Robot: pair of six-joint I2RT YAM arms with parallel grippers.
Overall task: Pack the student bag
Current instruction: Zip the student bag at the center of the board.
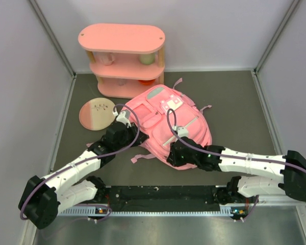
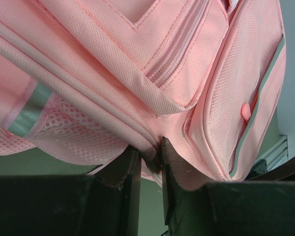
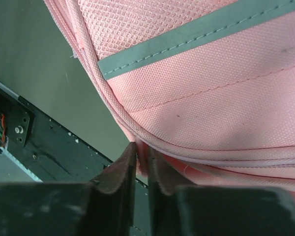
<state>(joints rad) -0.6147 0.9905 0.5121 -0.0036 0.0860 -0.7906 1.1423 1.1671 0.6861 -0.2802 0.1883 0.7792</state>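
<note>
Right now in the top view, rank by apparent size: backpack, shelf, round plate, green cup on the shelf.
1. Backpack and shelf: they look about alike, and the shelf top sits nearer the camera, so I won't rank these two.
2. Round plate.
3. Green cup.

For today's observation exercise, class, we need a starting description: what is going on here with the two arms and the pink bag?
Two robot arms are handling a large soft pink fabric backpack, which lies front-up on the dark table in front of a pink three-tier shelf. The left gripper pinches a seam on the bag's left side. The right gripper is closed on the piped edge at its near side. Nothing is being put into the bag at this moment.
</note>
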